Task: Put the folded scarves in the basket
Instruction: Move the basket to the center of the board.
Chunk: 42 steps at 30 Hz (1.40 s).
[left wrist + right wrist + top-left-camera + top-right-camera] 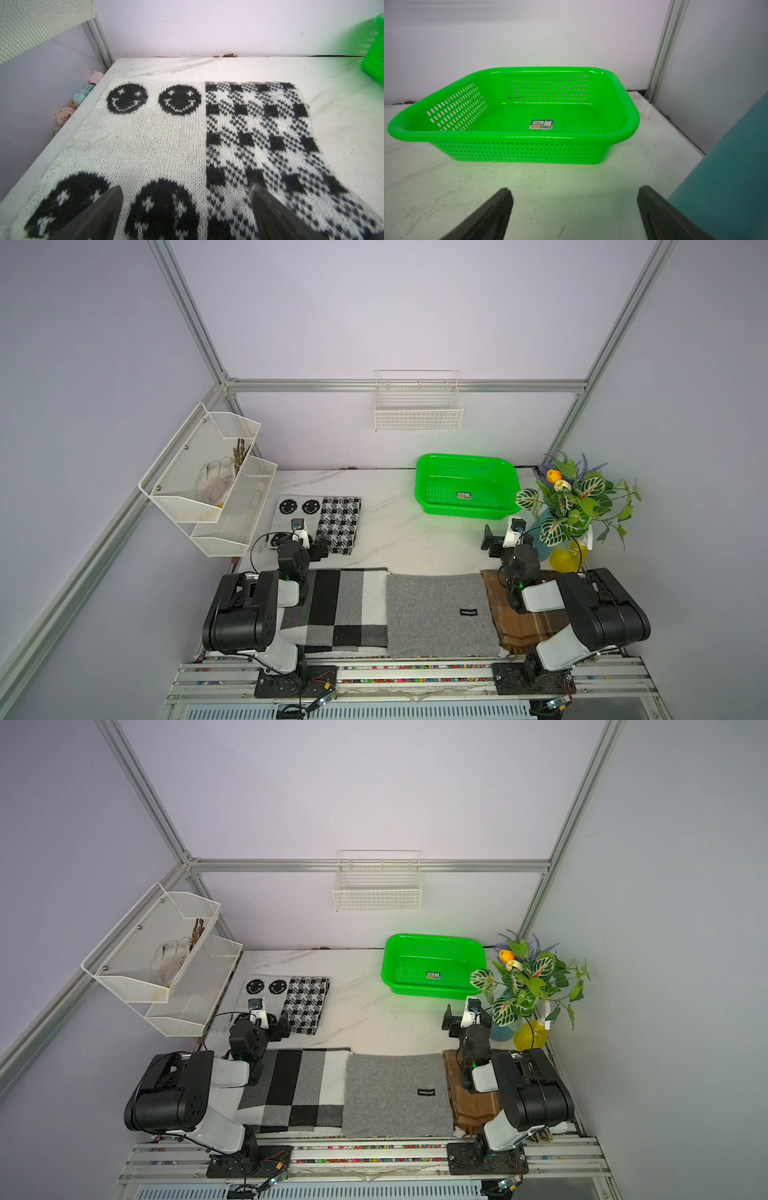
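The basket (465,508) stands open side up at the back right of the desk (395,526), its long axis running left to right along the back wall. The right gripper (503,542) is in front of its near long wall, apart from it, with jaws spread over bare desk.

The smiley scarf (334,522) lies flat at the back left. Its seam runs front to back, the smiley half toward the wall and the houndstooth half toward the middle. The left gripper (299,547) is over its near edge, jaws spread; in the left wrist view one finger (108,207) is over each half. Whether they touch the knit I cannot tell.

Only the top views show the front row: a checked scarf (345,605), a grey scarf (436,614) and a brown scarf (496,608), side by side. Only the left wrist view shows small toys (81,97) in the gap beside the desk. The right wrist view shows the basket (517,152) holding only its label (541,124).
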Motion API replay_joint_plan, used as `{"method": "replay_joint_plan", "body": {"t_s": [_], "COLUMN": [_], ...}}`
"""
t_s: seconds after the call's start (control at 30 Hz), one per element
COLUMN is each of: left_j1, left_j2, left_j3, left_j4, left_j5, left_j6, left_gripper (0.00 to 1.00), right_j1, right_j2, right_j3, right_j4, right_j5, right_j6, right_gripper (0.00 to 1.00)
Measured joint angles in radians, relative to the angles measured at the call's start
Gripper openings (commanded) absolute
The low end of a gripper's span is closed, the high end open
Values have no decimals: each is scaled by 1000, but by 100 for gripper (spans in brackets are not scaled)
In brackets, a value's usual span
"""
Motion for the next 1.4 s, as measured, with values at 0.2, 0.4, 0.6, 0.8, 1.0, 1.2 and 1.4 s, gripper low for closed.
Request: {"method": "replay_joint_plan", "body": {"t_s": [0.2,0.4,0.6,0.8,1.0,1.2,1.4], "left_j1": [0,0,0,0,0,-2,-124], "left_j2": [0,0,0,0,0,-12,-303], "left_j3": [0,0,0,0,0,-10,-21], "left_j4": [0,0,0,0,0,8,-144], "left_j5": [0,0,0,0,0,-10,-137], "left_j6": [0,0,0,0,0,0,10], "left_gripper": [100,100,100,100,100,100,98], "right_j1": [-1,-1,-2,-2,-2,-2,18], "right_j2": [0,0,0,0,0,-3,-159], "right_j3": [0,0,0,0,0,0,69], "right_j4": [-3,-4,-5,-5,-5,-4,-215], "right_j5": [0,0,0,0,0,-5,-26], "right_j6": [0,0,0,0,0,-3,-26], "right_gripper": [100,100,100,100,100,100,100]}}
